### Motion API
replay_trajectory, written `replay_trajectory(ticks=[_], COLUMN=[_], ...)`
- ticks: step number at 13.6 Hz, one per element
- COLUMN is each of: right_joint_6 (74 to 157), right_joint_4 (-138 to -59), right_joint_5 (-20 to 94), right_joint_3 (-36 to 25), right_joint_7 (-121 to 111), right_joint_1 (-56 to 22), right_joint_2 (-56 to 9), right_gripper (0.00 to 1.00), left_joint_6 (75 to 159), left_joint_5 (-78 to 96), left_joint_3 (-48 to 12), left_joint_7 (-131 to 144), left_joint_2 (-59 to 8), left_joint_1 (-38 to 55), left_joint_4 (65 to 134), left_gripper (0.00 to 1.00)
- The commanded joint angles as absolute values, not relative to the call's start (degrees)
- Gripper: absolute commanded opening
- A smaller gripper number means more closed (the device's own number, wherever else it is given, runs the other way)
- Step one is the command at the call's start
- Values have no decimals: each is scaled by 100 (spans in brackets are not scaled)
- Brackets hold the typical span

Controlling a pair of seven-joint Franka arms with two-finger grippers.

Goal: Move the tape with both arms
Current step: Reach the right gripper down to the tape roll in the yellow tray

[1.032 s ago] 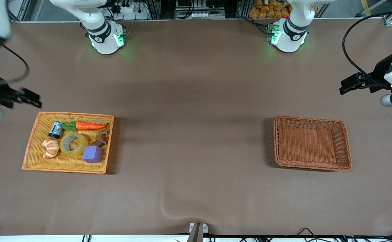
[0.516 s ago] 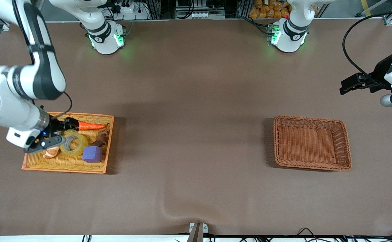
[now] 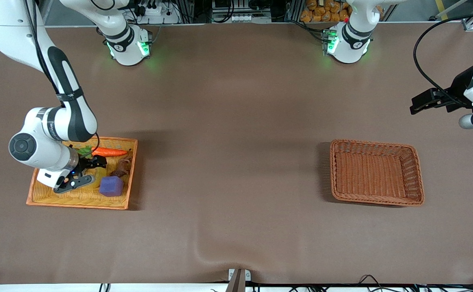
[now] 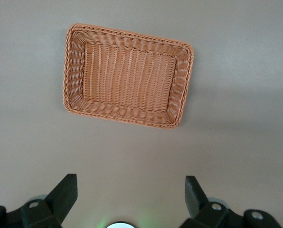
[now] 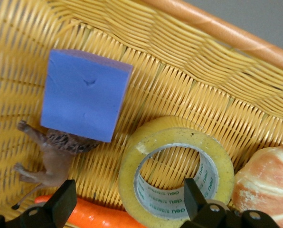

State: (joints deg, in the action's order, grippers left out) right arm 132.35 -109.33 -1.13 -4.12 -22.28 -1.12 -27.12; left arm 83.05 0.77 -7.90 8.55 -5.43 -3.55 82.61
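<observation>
Tape roll, translucent yellowish ring (image 5: 176, 165), lies in yellow wicker tray (image 3: 41, 190), lower-left of front view, crowded by purple cube (image 5: 84, 95) and orange-white croissant toy (image 5: 265, 183). Right pincer (image 5: 129, 204) open over it; fingers may snag neighbours. Left pincer (image 4: 130, 197) open, waiting above tabletop (image 3: 236, 162) near brown wicker basket (image 4: 75, 66).

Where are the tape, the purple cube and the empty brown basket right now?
tape (image 5: 175, 168), right wrist view, on the yellowish rim of the roll.
purple cube (image 5: 84, 95), right wrist view, on its top face.
brown basket (image 3: 376, 172), front view, on its bare woven floor.

robot lab, two arms (image 3: 64, 81), cables (image 3: 427, 48)
</observation>
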Motion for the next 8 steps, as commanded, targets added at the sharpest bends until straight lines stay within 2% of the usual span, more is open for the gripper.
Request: replay_trajectory(ticks=[1,4,6,7,8], right_joint_6=[13342,13359,13342,13342,13350], right_joint_4=[-10977,-11162,-11206,-11223,-11232], right_joint_5=[-141,-123,304,560,606], right_joint_3=[-352,-343,-343,-351,-352], right_joint_7=[-2303,-2294,-2294,-2294,-2294], right_joint_1=[35,70,79,79,105], right_joint_2=[-2759,-2812,-2874,-2874,-2883], right_gripper=[100,88,75,61,53], left_joint_6=[8209,8209,8209,8209,8209], left_joint_5=[-26,-26,-26,-26,-26], left_joint_3=[-826,-826,-826,-826,-826], left_joint_7=[800,791,791,774,773], left_joint_2=[-563,-563,-563,-563,-563], left_joint_1=[-396,-396,-396,-396,-404], left_joint_4=[8191,8200,8200,8200,8200], left_gripper=[100,100,100,100,100])
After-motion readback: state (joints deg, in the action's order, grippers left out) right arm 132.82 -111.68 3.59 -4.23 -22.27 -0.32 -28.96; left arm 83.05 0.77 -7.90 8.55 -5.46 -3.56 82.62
